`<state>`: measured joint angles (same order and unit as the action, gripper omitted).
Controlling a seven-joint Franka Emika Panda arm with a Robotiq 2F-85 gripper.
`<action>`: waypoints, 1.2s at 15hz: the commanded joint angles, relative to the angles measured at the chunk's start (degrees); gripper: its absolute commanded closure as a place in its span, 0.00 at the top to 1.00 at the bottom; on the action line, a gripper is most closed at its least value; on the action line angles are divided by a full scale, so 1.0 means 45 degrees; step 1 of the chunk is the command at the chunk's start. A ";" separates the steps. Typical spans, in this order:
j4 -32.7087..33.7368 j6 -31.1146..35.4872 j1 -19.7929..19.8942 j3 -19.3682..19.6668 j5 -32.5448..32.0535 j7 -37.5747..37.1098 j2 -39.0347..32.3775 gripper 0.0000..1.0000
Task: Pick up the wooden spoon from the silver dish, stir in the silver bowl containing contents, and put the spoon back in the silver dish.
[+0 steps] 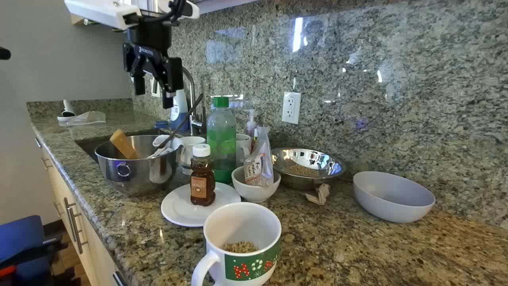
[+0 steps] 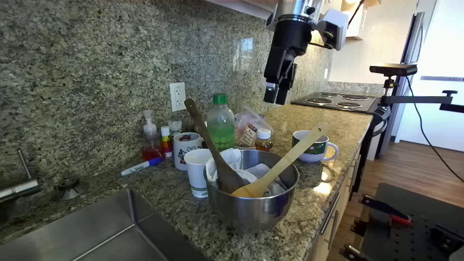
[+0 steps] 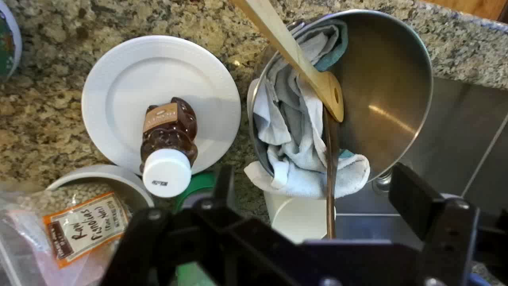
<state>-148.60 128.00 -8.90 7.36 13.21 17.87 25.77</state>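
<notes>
Gripper [image 1: 153,94] hangs above the table [image 1: 377,250]; fingers [image 3: 414,202] wide apart; wooden spoon [image 2: 279,168] leaning in the silver dish [image 2: 250,214], head down inside, handle out over the rim; dark wooden utensil [image 2: 211,143] and crumpled cloth [image 3: 297,135] in the same dish; silver bowl [image 1: 298,182], grains [image 1: 300,171] inside, well apart from the dish, partly behind the small white bowl [image 1: 256,192] in an exterior view.

The wrist view cut off one end of the wooden spoon [image 3: 289,47]; cloth [image 3: 295,147] was hiding from me part of the silver dish [image 3: 385,79]. In an exterior view, the silver bowl [image 1: 315,159] had contents [image 1: 299,171] too small to recognise.
</notes>
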 commanded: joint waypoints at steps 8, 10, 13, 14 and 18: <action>0.0026 -0.0056 0.0235 -0.0227 0.0116 0.0083 -0.0011 1.00; 0.0090 -0.0043 0.0345 -0.0177 0.0120 0.0037 -0.0059 1.00; 0.0147 -0.0220 0.0680 0.0074 0.0113 0.0042 0.0123 1.00; 0.0128 -0.0256 0.0846 0.0140 0.0061 0.0000 0.0199 1.00; -0.0208 -0.0471 0.1487 0.0591 0.0108 0.0071 0.0479 1.00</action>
<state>-148.32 127.66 -4.27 8.90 13.20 17.79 25.95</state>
